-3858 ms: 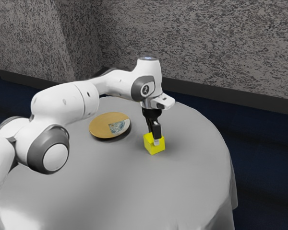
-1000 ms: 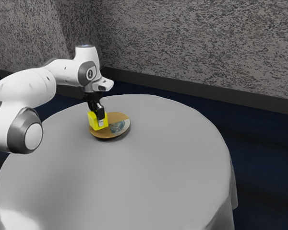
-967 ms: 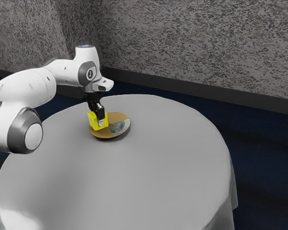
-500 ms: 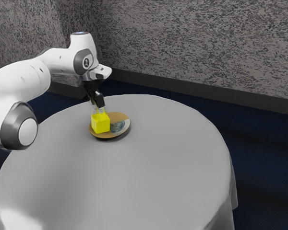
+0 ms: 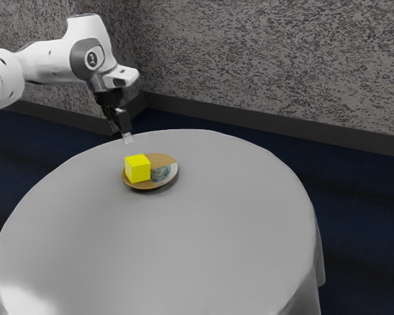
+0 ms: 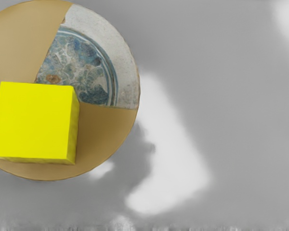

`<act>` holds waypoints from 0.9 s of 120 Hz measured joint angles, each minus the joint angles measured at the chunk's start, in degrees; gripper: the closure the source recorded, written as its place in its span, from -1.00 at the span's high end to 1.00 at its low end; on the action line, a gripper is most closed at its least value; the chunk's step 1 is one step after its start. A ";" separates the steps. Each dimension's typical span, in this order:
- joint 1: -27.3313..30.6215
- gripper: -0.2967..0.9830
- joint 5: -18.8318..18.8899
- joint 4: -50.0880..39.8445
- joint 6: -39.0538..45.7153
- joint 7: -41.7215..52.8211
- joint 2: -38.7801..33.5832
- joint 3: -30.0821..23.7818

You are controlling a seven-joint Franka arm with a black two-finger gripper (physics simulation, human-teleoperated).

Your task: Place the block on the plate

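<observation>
In the exterior view my gripper [image 5: 126,136] hangs in the air above the plate's far side, apart from the block. The yellow block [image 5: 138,168] rests on the round tan plate [image 5: 160,159], toward the exterior view's left side of it. Seen from the wrist, the block [image 6: 31,121] lies flat on the tan part of the plate [image 6: 106,132], partly overlapping the blue-and-white patterned section, with its whole top face in sight.
A round table with a grey cloth [image 5: 203,230] carries the plate near its far-left edge in the exterior view. Behind the table stands a speckled grey wall [image 5: 269,59] above a dark floor.
The block has moved from the bare cloth onto the plate and been let go. Since then my gripper has risen off it and moved back toward the exterior view's upper left.
</observation>
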 joint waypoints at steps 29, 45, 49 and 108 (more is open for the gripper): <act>-2.92 0.53 -0.76 -6.70 -4.67 -9.52 -9.43 -1.47; -3.32 0.53 0.47 -6.87 -8.16 -15.49 -14.13 -5.32; -3.37 0.54 0.65 -6.87 -8.84 -16.88 -15.08 -6.13; -3.15 0.54 1.55 -6.66 -13.18 -33.31 -16.00 -7.65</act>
